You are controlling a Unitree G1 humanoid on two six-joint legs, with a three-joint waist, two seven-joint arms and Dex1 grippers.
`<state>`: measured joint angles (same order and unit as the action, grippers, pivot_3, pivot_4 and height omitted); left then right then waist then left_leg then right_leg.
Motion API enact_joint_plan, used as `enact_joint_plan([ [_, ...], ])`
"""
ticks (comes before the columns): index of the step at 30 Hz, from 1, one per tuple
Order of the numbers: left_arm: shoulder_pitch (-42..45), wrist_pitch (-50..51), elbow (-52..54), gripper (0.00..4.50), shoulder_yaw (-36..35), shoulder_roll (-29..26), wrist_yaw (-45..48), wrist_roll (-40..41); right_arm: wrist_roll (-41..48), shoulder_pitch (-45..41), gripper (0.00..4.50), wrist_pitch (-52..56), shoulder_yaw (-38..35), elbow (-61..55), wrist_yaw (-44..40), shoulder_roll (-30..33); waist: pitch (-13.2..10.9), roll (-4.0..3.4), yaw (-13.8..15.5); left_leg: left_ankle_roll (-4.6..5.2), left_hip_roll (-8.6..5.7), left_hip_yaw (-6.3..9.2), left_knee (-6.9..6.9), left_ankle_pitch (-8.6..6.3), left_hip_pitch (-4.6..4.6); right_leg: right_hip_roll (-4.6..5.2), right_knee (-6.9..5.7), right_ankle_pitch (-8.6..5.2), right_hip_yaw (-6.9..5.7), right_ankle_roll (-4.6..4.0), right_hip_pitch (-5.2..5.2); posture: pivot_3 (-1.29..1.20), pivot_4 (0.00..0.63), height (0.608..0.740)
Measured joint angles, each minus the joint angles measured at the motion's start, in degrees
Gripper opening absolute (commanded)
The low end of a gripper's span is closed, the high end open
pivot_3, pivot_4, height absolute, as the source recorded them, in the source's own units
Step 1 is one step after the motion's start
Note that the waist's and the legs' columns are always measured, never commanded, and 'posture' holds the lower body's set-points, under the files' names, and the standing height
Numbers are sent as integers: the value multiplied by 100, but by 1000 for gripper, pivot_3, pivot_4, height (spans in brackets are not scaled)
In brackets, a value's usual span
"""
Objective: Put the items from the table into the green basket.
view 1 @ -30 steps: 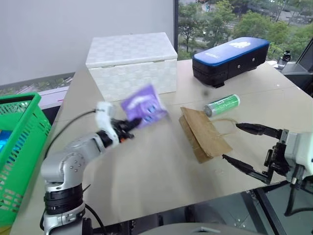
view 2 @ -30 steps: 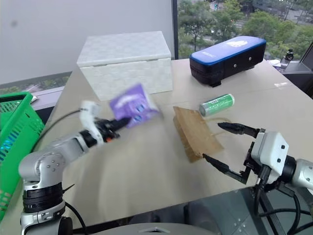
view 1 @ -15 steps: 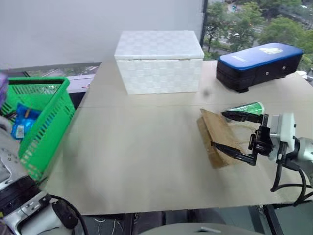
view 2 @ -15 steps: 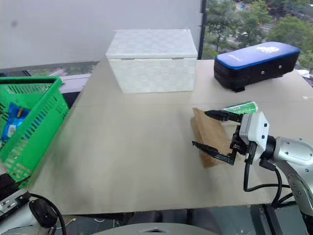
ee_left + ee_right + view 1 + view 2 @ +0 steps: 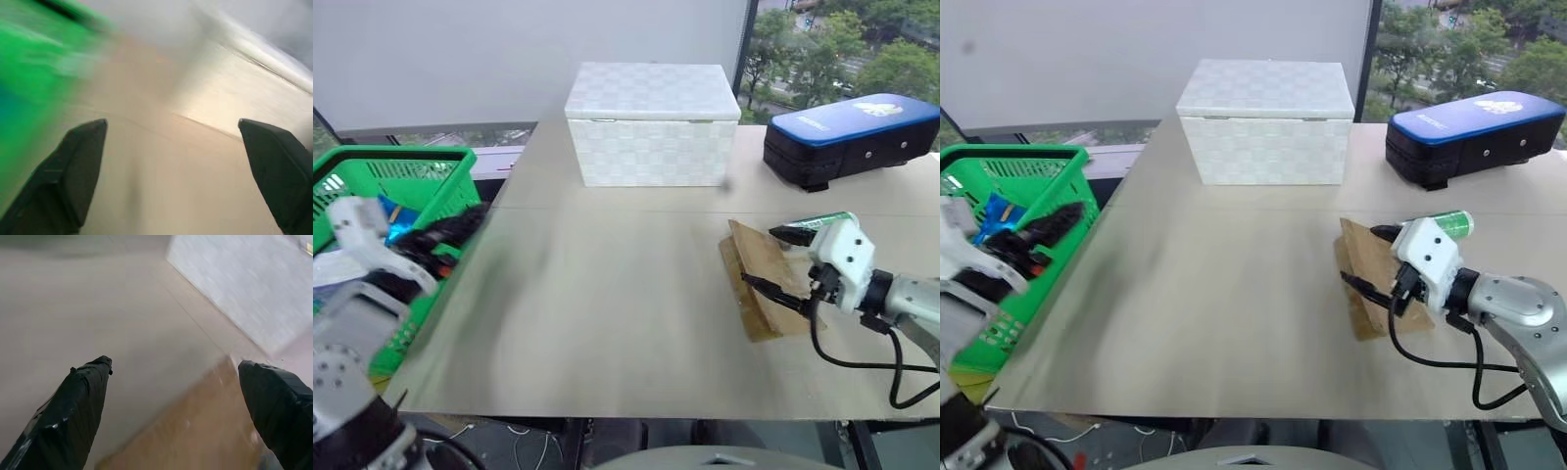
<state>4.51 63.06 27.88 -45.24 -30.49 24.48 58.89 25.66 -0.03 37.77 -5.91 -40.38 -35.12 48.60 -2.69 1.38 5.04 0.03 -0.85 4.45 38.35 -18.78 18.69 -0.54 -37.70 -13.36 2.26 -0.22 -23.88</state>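
Right gripper (image 5: 781, 259) in the left eye view: jaws spread wide, empty, both fingers above the middle and far part of the brown paper bag (image 5: 756, 289), which lies flat on the table (image 5: 607, 313). Green canister (image 5: 822, 220) sits just behind the bag. Left gripper (image 5: 445, 235) blurred at the green basket (image 5: 411, 166) rim, holding nothing I can see. Right eye view: same layout, bag (image 5: 1363, 284) thin and flat, so I'd press the lower finger under its edge before closing. Left wrist view: fingers (image 5: 73, 166) wide apart, nothing between, table ahead. Right wrist view: fingers (image 5: 78, 411) wide, bag (image 5: 195, 440) between and beyond them; I'd go lower and further in, then close.
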Motion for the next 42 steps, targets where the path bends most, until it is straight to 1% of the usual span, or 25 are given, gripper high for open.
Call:
enact_joint_plan([
  [1, -378, -33, 323, 4418, 342, -231, 467, 103, -96, 56, 4500, 188, 85, -21, 140, 2, 0, -1, -58, 0, 0, -3, -1, 0, -3, -3, -3, -4, 1, -5, 0, 59, 18, 740],
  [2, -579, -44, 537, 4418, 612, -431, 802, 141, -143, 141, 4500, 339, 149, -27, 207, 4, -2, -7, -89, 0, 1, -2, -1, 1, -3, -5, -4, -6, 0, -7, 1, 56, 17, 740],
  [3, -776, -226, 722, 4418, 977, -742, 1231, 55, -144, 237, 4500, 535, 231, -67, 253, 0, -5, -19, -119, -2, 2, -2, -1, 2, -3, -13, -6, -8, 2, -10, 2, 56, 17, 740],
  [4, -867, -322, 812, 4418, 1136, -895, 1458, -24, -129, 301, 4500, 623, 278, -112, 258, -2, -8, -26, -132, -2, 4, -5, -1, 3, -2, -19, -6, -11, 6, -13, 5, 50, 18, 740],
  [7, -1243, -1104, 1059, 4418, 1873, -1546, 2428, -676, -38, 511, 4500, 970, 500, -348, 267, -30, -24, -64, -206, -2, 11, -19, -3, 4, -3, -36, -9, -41, 14, -14, 22, 47, 18, 740],
  [10, -1412, -1844, 1126, 4418, 2408, -1859, 3119, -1252, -162, 529, 4500, 1325, 783, -353, 477, -72, -29, -77, -313, 5, 14, -41, -2, 2, -8, -44, -18, -42, 16, -13, 22, 40, 18, 740],
  [12, -1408, -2020, 1128, 4418, 2528, -1905, 3260, -1367, -237, 503, 4500, 1476, 871, -342, 603, -143, -29, -77, -341, 5, 15, -45, -2, 2, -10, -47, -21, -42, 16, -12, 22, 36, 20, 740],
  [13, -1356, -2233, 1127, 4500, 2696, -1953, 3387, -1500, -344, 364, 3962, 1705, 1023, -304, 825, -294, -30, -78, -395, 6, 16, -46, -1, 2, -10, -50, -22, -41, 16, -9, 23, 36, 20, 740],
  [14, -1339, -2271, 1127, 4500, 2736, -1953, 3409, -1515, -366, 348, 3690, 1736, 1049, -296, 862, -317, -30, -80, -411, 6, 16, -46, -1, 2, -9, -50, -22, -34, 16, 2, 23, 26, 21, 740],
  [16, -1244, -2372, 1093, 4500, 2843, -1952, 3436, -1590, -503, 316, 2874, 1856, 1133, -284, 1018, -362, -32, -82, -432, 7, 16, -45, -2, 1, -5, -53, -18, -31, 15, 7, 21, 19, 25, 740],
  [18, -1117, -2443, 1012, 4500, 2928, -1949, 3424, -1611, -592, 226, 1965, 1944, 1172, -283, 1162, -476, -32, -83, -441, 7, 17, -44, -1, 1, -5, -54, -16, -31, 16, 7, 20, 12, 26, 740],
  [20, -1091, -2484, 964, 4500, 3033, -1929, 3397, -1651, -655, 142, 840, 1966, 1171, -298, 1210, -509, -36, -88, -465, 9, 20, -51, -2, 0, -5, -54, -15, -32, 22, 7, 19, 7, 28, 740],
  [22, -1057, -2502, 927, 4500, 3116, -1889, 3352, -1671, -685, 115, 29, 1928, 1168, -378, 1172, -503, -37, -87, -476, 10, 23, -48, -2, -1, -5, -54, -12, -32, 20, 8, 19, 0, 31, 740],
  [24, -982, -2504, 907, 4500, 3198, -1803, 3249, -1675, -596, 92, 29, 1742, 1126, -475, 993, -528, -38, -87, -487, 11, 23, -47, -2, -1, -5, -54, -11, -32, 19, 9, 19, 0, 31, 740],
  [26, -919, -2488, 869, 4500, 3228, -1703, 3132, -1636, -277, 93, 29, 1335, 877, -685, 594, -610, -41, -88, -505, 11, 23, -46, -1, -2, -6, -55, -11, -32, 18, 9, 19, -7, 33, 740],
  [29, -901, -2475, 845, 4500, 3233, -1699, 3071, -1609, 75, 82, 29, 1068, 488, -922, 258, -614, -43, -86, -556, 12, 28, -45, -1, -2, -6, -58, -11, -32, 16, 10, 20, -7, 33, 740],
  [32, -888, -2490, 798, 4500, 3245, -1677, 3023, -1614, 152, 449, 29, 1048, -353, -815, -30, -204, -45, -82, -552, 12, 22, -46, 1, -2, -5, -55, -10, -31, 16, 10, 21, -22, 38, 740],
  [33, -865, -2492, 768, 4500, 3255, -1642, 2998, -1613, 139, 790, 29, 920, -794, -730, -246, -61, -47, -82, -539, 14, 21, -44, 2, -3, -6, -55, -9, -32, 14, 10, 21, -30, 39, 740],
  [35, -891, -2499, 698, 4500, 3248, -1609, 2936, -1615, 169, 1535, 29, 731, -2016, -353, -863, 163, -54, -83, -516, 25, 12, -39, 2, -9, -3, -56, -5, -37, 11, 19, 21, -54, 39, 740],
  [36, -889, -2498, 669, 4500, 3251, -1602, 2918, -1617, 194, 1614, 29, 694, -2401, -253, -1024, 171, -55, -82, -534, 27, 14, -49, 2, -10, -2, -55, -6, -37, 20, 19, 24, -65, 39, 740],
  [37, -850, -2502, 666, 4500, 3280, -1569, 2901, -1612, 422, 1794, 29, 674, -3041, -190, -1307, 144, -58, -85, -560, 30, 19, -58, 1, -12, -3, -54, -7, -37, 26, 19, 24, -69, 39, 740],
  [38, -844, -2502, 662, 4500, 3297, -1556, 2898, -1613, 518, 1858, 29, 670, -3310, -169, -1420, 138, -58, -86, -575, 31, 19, -63, -1, -13, -9, -56, -9, -37, 30, 19, 28, -84, 38, 740],
  [39, -797, -2506, 652, 4500, 3379, -1532, 2898, -1615, 684, 1984, 29, 659, -3822, -114, -1614, 80, -58, -85, -591, 32, 24, -69, -1, -13, -13, -60, -10, -37, 33, 19, 31, -93, 38, 740],
  [40, -772, -2509, 636, 4500, 3459, -1519, 2907, -1619, 766, 2062, 29, 650, -4127, -71, -1722, 42, -59, -84, -607, 32, 29, -75, -1, -13, -16, -67, -10, -37, 38, 19, 31, -101, 38, 740],
  [42, -668, -2524, 568, 4500, 3597, -1499, 2934, -1659, 838, 2320, 29, 605, -4529, 38, -1879, 13, -61, -80, -643, 32, 36, -90, 0, -13, -23, -79, -14, -37, 49, 19, 32, -109, 38, 740],
])
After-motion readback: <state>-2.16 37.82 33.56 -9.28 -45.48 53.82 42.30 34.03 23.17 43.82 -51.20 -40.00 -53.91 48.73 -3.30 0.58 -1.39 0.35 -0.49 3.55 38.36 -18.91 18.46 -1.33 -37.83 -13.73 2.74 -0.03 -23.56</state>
